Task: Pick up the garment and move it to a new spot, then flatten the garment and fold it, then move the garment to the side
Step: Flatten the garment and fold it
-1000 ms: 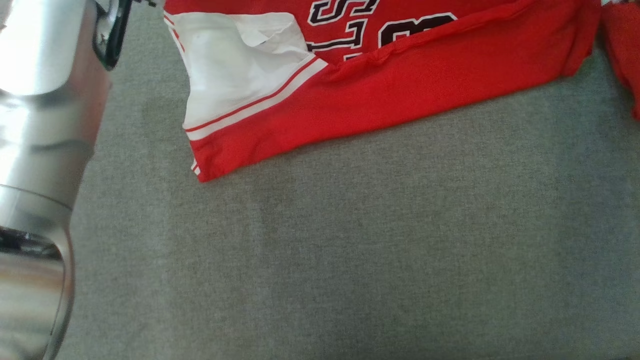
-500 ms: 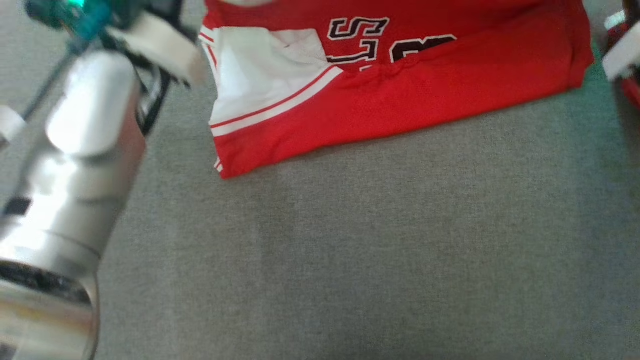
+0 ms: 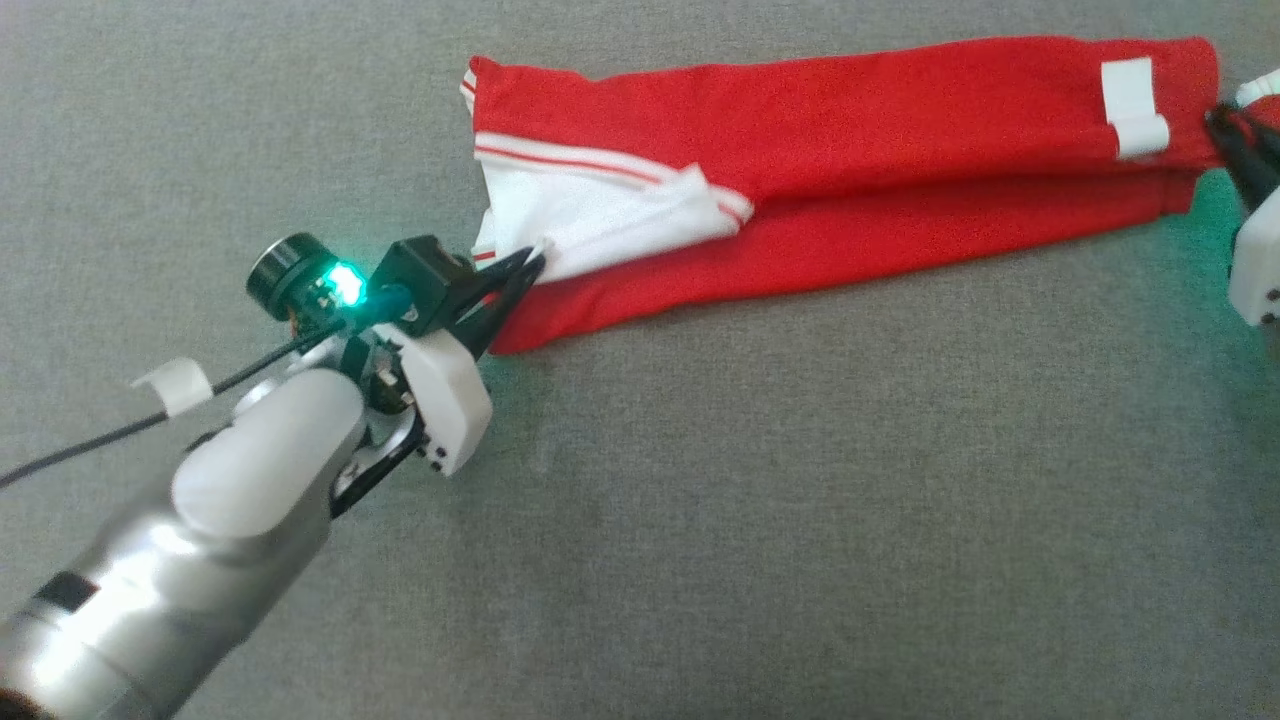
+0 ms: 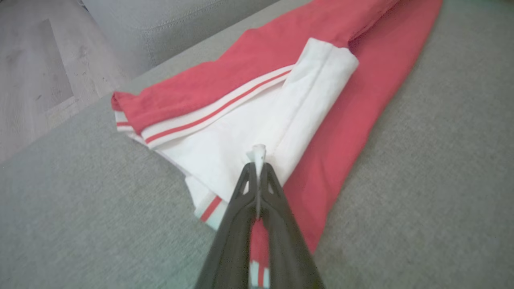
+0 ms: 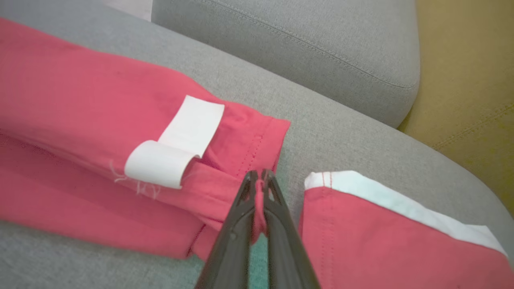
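Note:
The garment (image 3: 900, 130) is a red jersey with white, red-striped trim, lying as a long narrow folded strip across the grey cushion. My left gripper (image 3: 528, 268) is at the strip's left end, shut on a white fold of the garment (image 4: 225, 80); a tuft of white cloth pokes out past the left gripper's tips (image 4: 259, 168). At the strip's right end, my right gripper (image 3: 1222, 125) is shut on a red corner of the garment (image 5: 80, 100), with red cloth pinched between the closed fingers of the right gripper (image 5: 260, 178). A white label (image 5: 176, 140) curls up close to that corner.
The grey seat cushion (image 3: 700, 500) stretches wide in front of the strip. A red flap with white edging (image 5: 381, 233) lies right of the right gripper. Behind stand a grey back cushion (image 5: 301, 48) and an ochre cushion (image 5: 466, 80). Wooden floor (image 4: 32, 72) lies beyond the seat's edge.
The head camera has shifted. The garment's far part has gone over onto the rest, covering the lettering, so it is now a narrow strip. Both grippers have come into view at its ends.

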{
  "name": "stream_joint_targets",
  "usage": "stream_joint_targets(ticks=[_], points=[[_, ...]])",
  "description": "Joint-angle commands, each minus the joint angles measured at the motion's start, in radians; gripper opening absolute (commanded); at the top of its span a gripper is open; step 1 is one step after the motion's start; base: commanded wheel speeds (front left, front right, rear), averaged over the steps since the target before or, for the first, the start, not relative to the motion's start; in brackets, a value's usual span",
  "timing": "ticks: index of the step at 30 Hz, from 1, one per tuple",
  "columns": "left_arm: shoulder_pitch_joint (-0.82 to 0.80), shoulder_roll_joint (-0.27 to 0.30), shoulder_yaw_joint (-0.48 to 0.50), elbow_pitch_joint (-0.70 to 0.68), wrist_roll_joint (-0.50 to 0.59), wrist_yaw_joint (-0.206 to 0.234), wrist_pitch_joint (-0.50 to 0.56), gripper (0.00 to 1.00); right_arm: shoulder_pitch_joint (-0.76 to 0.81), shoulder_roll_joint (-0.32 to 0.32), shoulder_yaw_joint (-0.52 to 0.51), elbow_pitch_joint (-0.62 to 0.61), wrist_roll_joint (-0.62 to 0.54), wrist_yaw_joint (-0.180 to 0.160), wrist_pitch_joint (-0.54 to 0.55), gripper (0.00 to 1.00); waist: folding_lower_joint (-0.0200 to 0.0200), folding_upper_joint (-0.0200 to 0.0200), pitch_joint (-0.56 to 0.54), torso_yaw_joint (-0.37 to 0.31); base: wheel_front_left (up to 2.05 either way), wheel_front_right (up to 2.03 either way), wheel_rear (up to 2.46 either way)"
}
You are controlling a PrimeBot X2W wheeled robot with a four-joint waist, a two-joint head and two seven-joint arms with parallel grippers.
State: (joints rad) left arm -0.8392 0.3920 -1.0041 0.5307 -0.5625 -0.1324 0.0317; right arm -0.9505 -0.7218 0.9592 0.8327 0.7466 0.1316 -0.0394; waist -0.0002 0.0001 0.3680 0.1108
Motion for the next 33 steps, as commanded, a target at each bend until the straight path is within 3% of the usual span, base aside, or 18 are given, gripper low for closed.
stream_joint_targets(ticks=[1,9,10,11,12,18,27,29,33], points=[[-0.042,0.077,0.011,-0.066,-0.035,0.002,0.036,0.00,0.029,-0.049,0.028,-0.012,0.004,-0.001,0.013,0.00,0.0002,-0.0001,0.000,0.001,0.00,0.00,0.00],[-0.055,0.141,-0.030,-0.167,-0.107,0.002,0.117,0.00,-0.008,-0.063,0.124,0.013,-0.006,-0.001,0.034,0.00,0.0002,-0.0001,0.010,-0.008,0.00,0.00,0.00],[-0.056,0.143,-0.031,-0.168,-0.109,0.002,0.121,0.00,-0.014,-0.058,0.129,0.023,-0.009,-0.001,0.031,0.99,0.0002,-0.0001,0.010,-0.011,0.00,0.00,0.00],[-0.057,0.144,-0.028,-0.166,-0.111,0.007,0.122,0.62,-0.018,-0.051,0.133,0.035,-0.009,-0.001,0.030,1.00,0.0002,-0.0001,0.010,-0.014,0.00,0.00,0.00],[-0.059,0.143,-0.024,-0.165,-0.108,0.015,0.112,1.00,-0.022,-0.044,0.135,0.044,-0.007,-0.001,0.026,1.00,0.0002,-0.0001,0.008,-0.017,0.00,0.00,0.00],[-0.071,0.122,0.021,-0.143,-0.104,0.080,0.037,1.00,-0.048,-0.010,0.089,0.078,0.055,-0.001,-0.029,1.00,0.0002,-0.0001,-0.016,-0.034,0.00,0.00,0.00],[-0.061,0.031,0.192,-0.077,-0.142,0.257,-0.242,1.00,-0.106,0.096,-0.107,0.105,0.144,-0.001,-0.213,1.00,0.0002,-0.0001,-0.092,-0.064,0.00,0.00,0.00],[-0.042,0.007,0.245,-0.073,-0.161,0.289,-0.277,1.00,-0.102,0.123,-0.177,0.072,0.137,-0.001,-0.221,1.00,0.0002,-0.0001,-0.106,-0.070,0.00,0.00,0.00],[0.023,-0.038,0.381,-0.137,-0.120,0.352,-0.293,1.00,-0.021,0.189,-0.432,-0.067,0.053,-0.001,-0.222,1.00,0.0002,-0.0001,-0.123,-0.076,0.00,0.00,0.00]])
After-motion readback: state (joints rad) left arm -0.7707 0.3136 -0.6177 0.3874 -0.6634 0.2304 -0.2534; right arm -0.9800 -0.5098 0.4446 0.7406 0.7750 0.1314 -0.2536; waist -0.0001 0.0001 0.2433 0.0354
